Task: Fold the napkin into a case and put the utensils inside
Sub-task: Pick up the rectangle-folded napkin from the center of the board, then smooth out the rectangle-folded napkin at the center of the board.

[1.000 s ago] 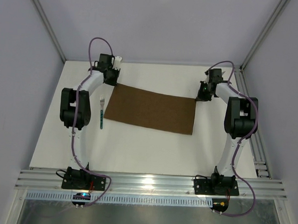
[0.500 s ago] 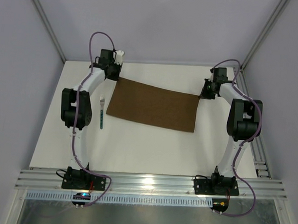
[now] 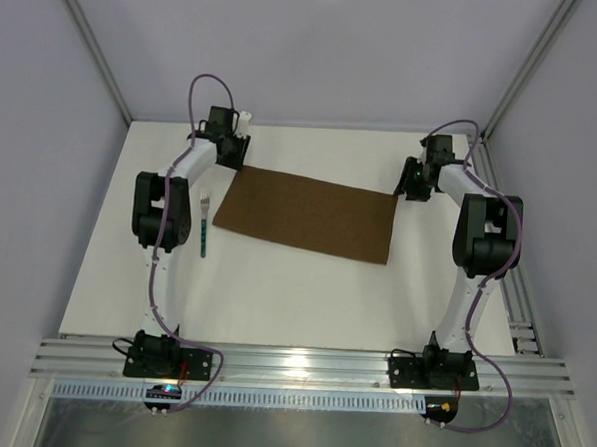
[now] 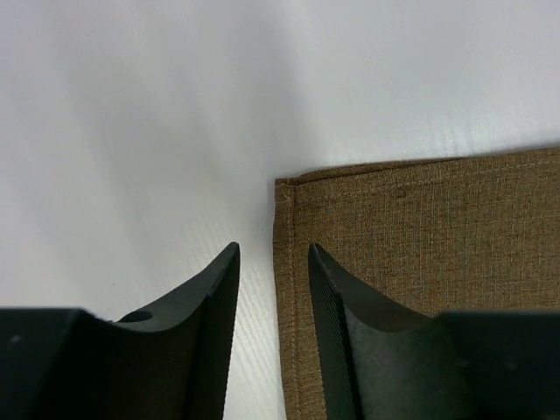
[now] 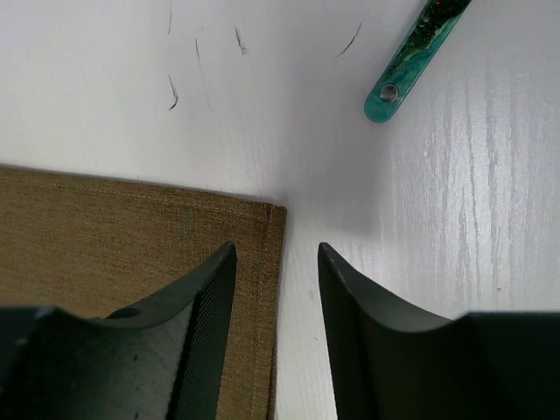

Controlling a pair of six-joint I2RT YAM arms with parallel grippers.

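From above, the white bench [image 3: 274, 302] runs away from the two arm bases at the bottom of the frame. Left of centre a small fork [image 3: 204, 227] lies with its teal handle toward the bottom and its pale tines toward the top, just off the left end of the napkin [image 3: 309, 216]. The napkin rests flat in mid-frame as a brown oblong, slightly askew, not yet a narrow case. At its upper left corner hangs the left gripper [image 3: 234, 158], and at its upper right corner the right gripper [image 3: 407, 187]. This view is too distant to show how either pair of jaws stands. The left wrist view does show it: the dark fingers [image 4: 201, 306] stand moderately apart above the napkin's hemmed side edge, with nothing between them. The right wrist view shows its own fingers [image 5: 210, 306] parted a little wider over the other corner, likewise holding nothing. Only this view catches a teal handle [image 5: 411, 57] lying on bare bench at the upper right, apart from the cloth. Which utensil it belongs to cannot be told.
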